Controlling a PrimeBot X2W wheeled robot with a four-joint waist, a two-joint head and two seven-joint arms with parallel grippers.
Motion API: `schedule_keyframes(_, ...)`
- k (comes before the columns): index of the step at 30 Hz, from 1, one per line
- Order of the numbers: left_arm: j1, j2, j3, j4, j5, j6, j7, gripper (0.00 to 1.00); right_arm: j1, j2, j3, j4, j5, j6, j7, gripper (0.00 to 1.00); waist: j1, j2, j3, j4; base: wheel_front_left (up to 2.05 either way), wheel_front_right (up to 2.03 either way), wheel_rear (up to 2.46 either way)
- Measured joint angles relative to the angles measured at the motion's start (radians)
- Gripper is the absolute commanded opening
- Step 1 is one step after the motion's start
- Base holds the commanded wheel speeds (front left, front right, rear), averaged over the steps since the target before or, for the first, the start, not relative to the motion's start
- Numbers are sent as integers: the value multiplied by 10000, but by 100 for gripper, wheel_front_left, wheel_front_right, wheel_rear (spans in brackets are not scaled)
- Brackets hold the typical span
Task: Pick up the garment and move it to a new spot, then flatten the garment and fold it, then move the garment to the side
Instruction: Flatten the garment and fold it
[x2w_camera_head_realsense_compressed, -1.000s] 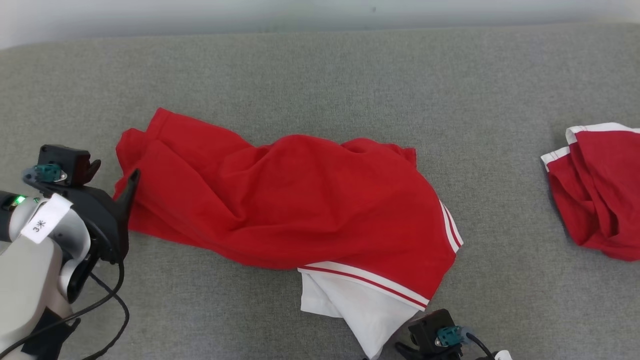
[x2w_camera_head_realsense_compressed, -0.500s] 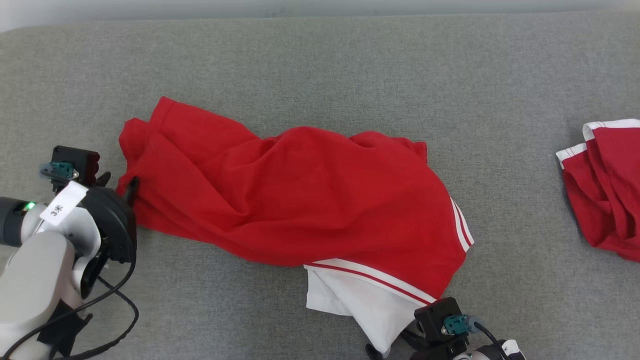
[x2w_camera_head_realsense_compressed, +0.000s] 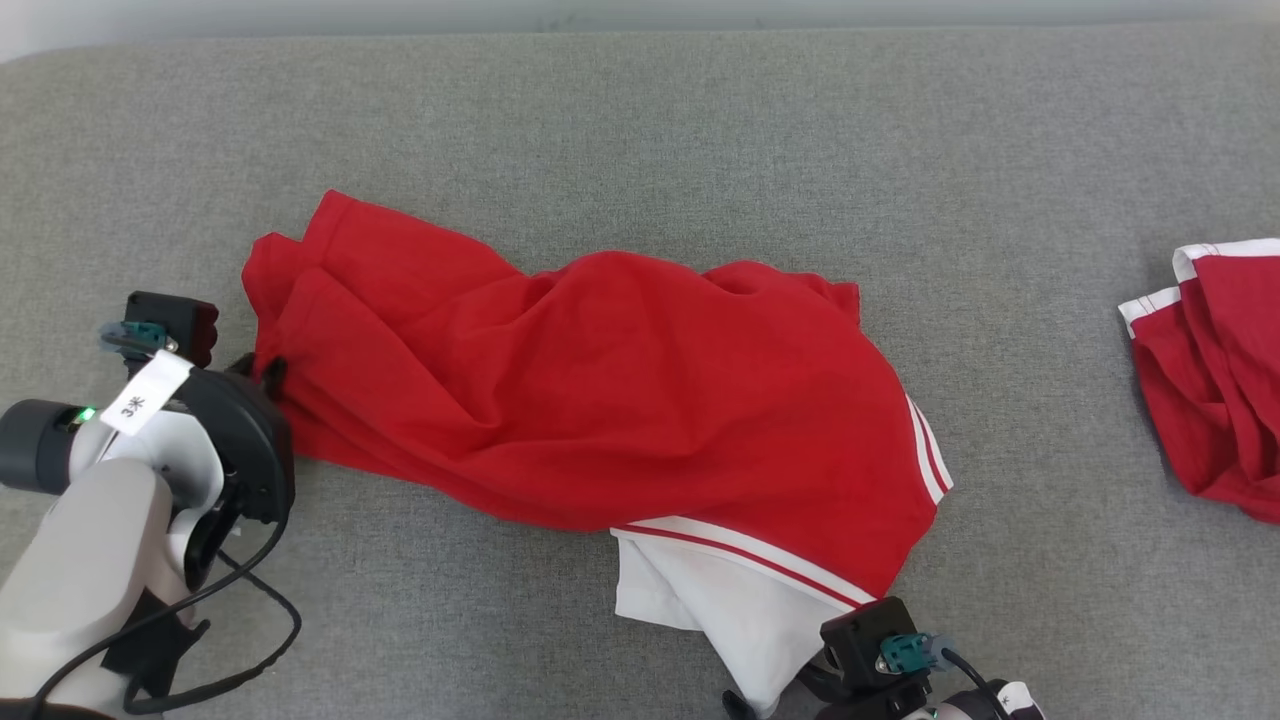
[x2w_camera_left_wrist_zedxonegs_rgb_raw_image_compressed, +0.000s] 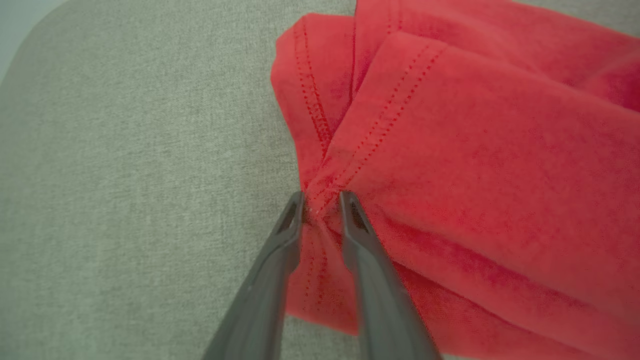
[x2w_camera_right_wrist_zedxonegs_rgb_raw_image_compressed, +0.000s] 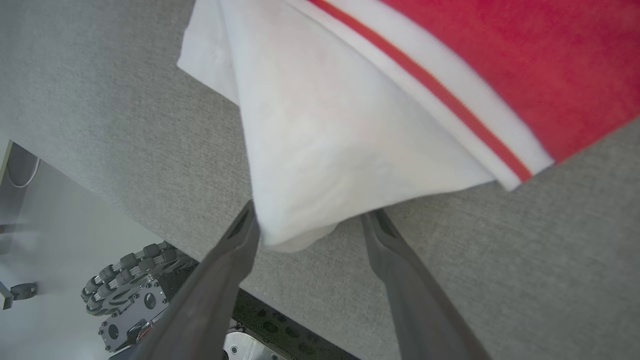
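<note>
Left gripper (x2w_camera_left_wrist_zedxonegs_rgb_raw_image_compressed: 321, 202): two dark fingers drawn close and clamped on a puckered fold of stitched hem, gripping the red knit garment with white striped trim (x2w_camera_head_realsense_compressed: 620, 400). In the left wrist view the cloth spreads from the tips toward 1 to 4 o'clock. Bare grey woven cushion surface (x2w_camera_head_realsense_compressed: 640, 130) lies at 9 o'clock. In the head view this gripper sits at 9 o'clock, touching the garment's left edge, with a black cable (x2w_camera_head_realsense_compressed: 250, 640) looping under the pale forearm at 7 o'clock.

Right gripper (x2w_camera_right_wrist_zedxonegs_rgb_raw_image_compressed: 311, 222): fingers spread wide, released, nothing clamped. A white corner of the garment pokes down between the tips. The left tip touches the cloth edge; whether the right tip touches it I cannot tell. Red-and-white band runs off toward 2 o'clock. Robot's wheeled base (x2w_camera_right_wrist_zedxonegs_rgb_raw_image_compressed: 130, 300) shows at 7 o'clock past the cushion edge.

Garment lies crumpled mid-surface in the head view, stretched from 10 o'clock to 5 o'clock, white part at 6 o'clock. Second red cloth piece with white trim (x2w_camera_head_realsense_compressed: 1215, 380) sits at 3 o'clock, well apart.
</note>
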Motion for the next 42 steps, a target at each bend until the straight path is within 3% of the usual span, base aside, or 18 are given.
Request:
schedule_keyframes(1,-35,-35,-27,42,2,0,-4,0,1,0,-10,-6,0,-2,-23,96,0,0,6,5,0,0,0)
schedule_keyframes(2,-79,-77,-44,81,4,0,-12,0,0,0,-23,-13,0,-2,-36,57,0,0,11,12,0,0,0)
schedule_keyframes(3,-118,-119,-61,115,4,0,-13,0,-1,-4,-38,-21,0,-2,-38,42,0,0,16,21,0,0,0)
schedule_keyframes(4,-141,-148,-86,148,6,0,-13,0,0,-21,-58,-33,0,-2,-44,17,0,0,19,34,0,0,0)
schedule_keyframes(5,-170,-198,-121,184,8,0,-15,0,2,-35,-100,-54,0,-2,-58,0,0,0,21,55,0,0,0)
schedule_keyframes(11,-336,-558,-86,359,35,48,-349,0,-17,-17,-428,-328,132,-2,-428,0,0,0,-47,248,0,0,0)
schedule_keyframes(17,-554,-876,286,364,-113,468,-1011,0,-269,12,-1085,-825,535,-2,-895,0,0,0,-282,431,0,0,0)
schedule_keyframes(30,-533,-1058,635,330,-514,539,-2096,0,-524,4,-1868,-1369,1122,98,-1544,0,-1,0,-968,580,0,0,0)
schedule_keyframes(42,-6,-1436,1499,-1375,-1580,213,-3777,0,-1180,221,-3582,-2190,2926,153,-3089,0,-1,0,-1910,491,0,0,0)
